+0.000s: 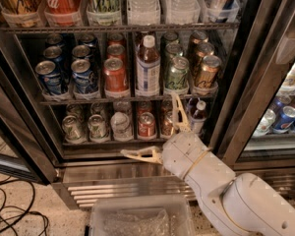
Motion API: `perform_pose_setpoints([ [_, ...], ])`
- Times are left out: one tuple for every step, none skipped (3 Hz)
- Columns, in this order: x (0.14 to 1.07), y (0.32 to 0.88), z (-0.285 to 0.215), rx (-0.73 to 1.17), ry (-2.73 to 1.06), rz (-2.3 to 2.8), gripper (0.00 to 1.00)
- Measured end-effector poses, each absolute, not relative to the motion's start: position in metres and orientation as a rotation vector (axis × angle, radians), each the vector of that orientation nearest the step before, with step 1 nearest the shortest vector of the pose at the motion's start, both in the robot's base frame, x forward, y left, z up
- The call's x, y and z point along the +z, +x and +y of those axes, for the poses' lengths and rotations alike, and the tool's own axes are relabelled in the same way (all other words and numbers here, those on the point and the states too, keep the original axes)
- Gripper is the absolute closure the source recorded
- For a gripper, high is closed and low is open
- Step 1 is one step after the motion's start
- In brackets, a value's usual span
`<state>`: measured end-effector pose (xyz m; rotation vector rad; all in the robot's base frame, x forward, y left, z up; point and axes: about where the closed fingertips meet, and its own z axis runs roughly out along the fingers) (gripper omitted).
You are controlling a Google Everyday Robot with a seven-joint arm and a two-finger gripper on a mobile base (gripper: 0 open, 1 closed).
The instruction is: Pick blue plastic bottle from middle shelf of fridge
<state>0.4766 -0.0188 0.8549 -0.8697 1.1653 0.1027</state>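
Note:
The blue plastic bottle [148, 67], tall with a white cap, dark drink and a white-and-blue label, stands upright in the centre of the middle shelf [128, 99] of the fridge [236, 97], between a red can and a green can. My gripper [152, 128] is open and empty, in front of the lower shelf, below and slightly right of the bottle. One finger [179, 113] points up toward the middle shelf, the other finger [140, 155] points left above the steel grille.
Blue cans [51, 76], a red can [116, 75], green cans [176, 73] and gold cans [205, 72] flank the bottle. A small white-capped dark bottle [198, 116] and silver-topped cans [99, 127] fill the lower shelf. A clear bin [137, 218] sits on the floor, cables [12, 210] at left.

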Motion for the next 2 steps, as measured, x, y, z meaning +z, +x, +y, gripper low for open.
perform_pose_setpoints([
  [0.854, 0.476, -0.012, 0.104, -0.821, 1.171, 0.00],
  [0.875, 0.446, 0.055, 0.176, -0.787, 1.058, 0.00],
])
